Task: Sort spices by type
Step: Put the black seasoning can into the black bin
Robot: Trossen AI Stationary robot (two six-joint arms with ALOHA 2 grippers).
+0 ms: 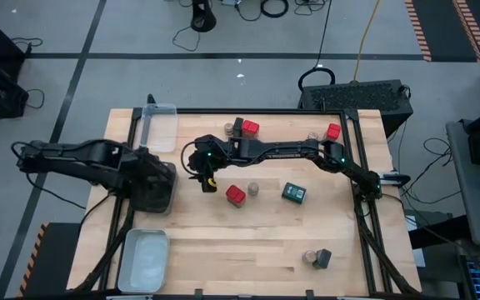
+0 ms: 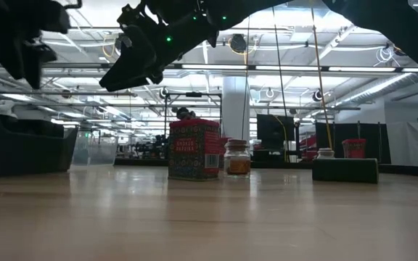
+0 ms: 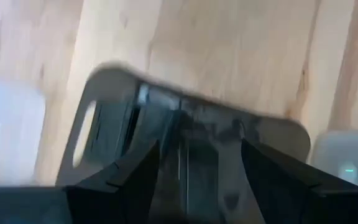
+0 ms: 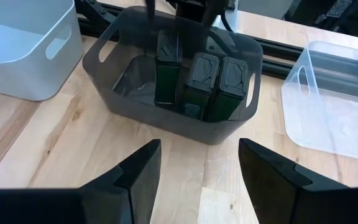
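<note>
3 dark black-green boxy tins [image 4: 199, 84] are parked in the smoky grey plastic bin [image 4: 135, 118]. The left gripper [image 3: 199, 163], released above it, should be lifted straight up; right gripper [image 4: 199, 163] waits open beside it.

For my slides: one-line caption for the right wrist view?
Right gripper, fingers open and empty, faces a smoky bin holding three dark tins between two pale trays.

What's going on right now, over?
Left gripper open over dark bin, three dark tins inside. Right gripper open, empty, mid-table. Red tin waits, path clear.
</note>
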